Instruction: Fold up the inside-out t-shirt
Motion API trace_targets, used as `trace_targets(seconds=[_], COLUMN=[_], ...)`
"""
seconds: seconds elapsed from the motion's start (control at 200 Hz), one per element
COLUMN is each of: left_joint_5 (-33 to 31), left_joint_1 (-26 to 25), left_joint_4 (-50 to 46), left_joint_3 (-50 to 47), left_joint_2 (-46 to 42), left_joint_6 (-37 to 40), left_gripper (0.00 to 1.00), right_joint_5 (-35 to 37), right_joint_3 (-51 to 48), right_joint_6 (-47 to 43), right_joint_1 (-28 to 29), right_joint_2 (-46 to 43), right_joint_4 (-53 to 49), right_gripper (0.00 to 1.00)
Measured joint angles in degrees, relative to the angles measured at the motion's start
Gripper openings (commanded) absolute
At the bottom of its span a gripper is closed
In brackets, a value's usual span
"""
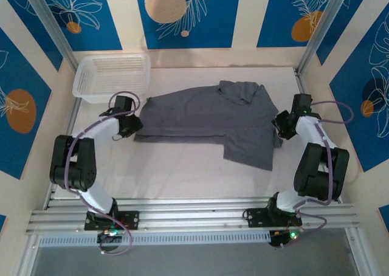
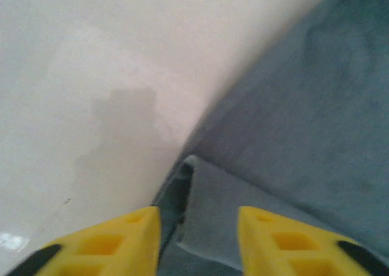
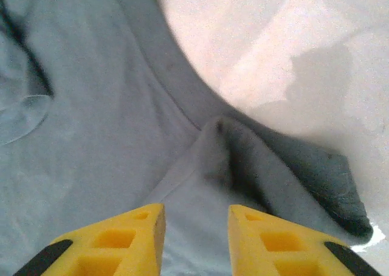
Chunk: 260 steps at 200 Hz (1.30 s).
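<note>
l end effector [image 2: 197,214] & r end effector [image 3: 196,209], jaws apart, straddle t-shirt [image 1: 200,118] edges; basket [image 1: 91,95] near l.

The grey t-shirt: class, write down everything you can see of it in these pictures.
The t-shirt is plain slate-grey, soft, matte fabric with no print. It lies spread crosswise on the white table, mostly flat, with rumpled folds at its far right and one flap reaching toward the near edge on the right. Its left edge lies doubled between the open fingers of the left gripper. At its right edge a raised fold sits between the open fingers of the right gripper.
</note>
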Motion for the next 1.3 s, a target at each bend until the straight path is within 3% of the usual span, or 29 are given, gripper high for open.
trace_targets(seconds=[0.155, 0.22, 0.325, 0.425, 0.62, 0.765, 0.81, 0.92, 1.05, 1.155, 1.3], left_joint_5=[0.6, 0.6, 1.0, 1.5, 1.6, 1.8, 2.1, 3.2, 6.3, 6.6, 5.8], left_joint_1=[-1.9, -4.6, -9.3, -10.8, -9.8, -9.1, -8.8, -8.1, -8.7, -11.0, -12.6], left_joint_4=[3.1, 4.4, 5.0, 6.1, 5.9, 10.8, 12.6, 14.7, 15.3, 11.4, 2.8], left_joint_3=[-5.4, -4.9, 0.9, 5.4, 6.6, 0.5, -3.7, -13.8, -21.7, -26.0, -27.1], left_joint_2=[-10.8, -12.0, -5.2, 4.3, 14.1, 10.8, 8.0, -0.2, -7.8, -14.5, -23.1], left_joint_6=[0.2, 0.9, 1.8, 2.5, 2.4, 1.9, 1.3, 0.2, -1.4, -2.6, -3.1], left_gripper=[0.44, 0.36, 0.18, 0.10, 0.08, 0.08, 0.08, 0.08, 0.08, 0.12, 0.39], right_joint_5=[1.9, 2.1, 0.9, 0.4, 0.2, -0.7, -1.4, -3.8, -6.1, -6.9, -5.9], right_joint_3=[-2.6, -4.3, -4.9, -4.9, -5.3, -7.7, -8.8, -12.6, -19.9, -25.5, -25.3], right_joint_6=[-0.2, 0.5, 2.8, 4.8, 5.5, 5.1, 4.5, 3.0, 1.7, 0.9, -0.7], right_joint_1=[5.1, 9.5, 14.3, 14.6, 14.6, 14.3, 13.9, 12.8, 10.5, 9.5, 9.3], right_joint_2=[-7.3, -8.6, -3.1, 4.9, 10.1, 8.6, 7.5, 3.9, -4.3, -13.3, -26.4], right_joint_4=[0.9, 1.8, 4.2, 5.9, 5.4, 6.1, 5.8, 4.2, 1.0, -4.4, -11.3], right_gripper=[0.35, 0.29, 0.13, 0.08, 0.08, 0.06, 0.00, 0.00, 0.05, 0.14, 0.40])
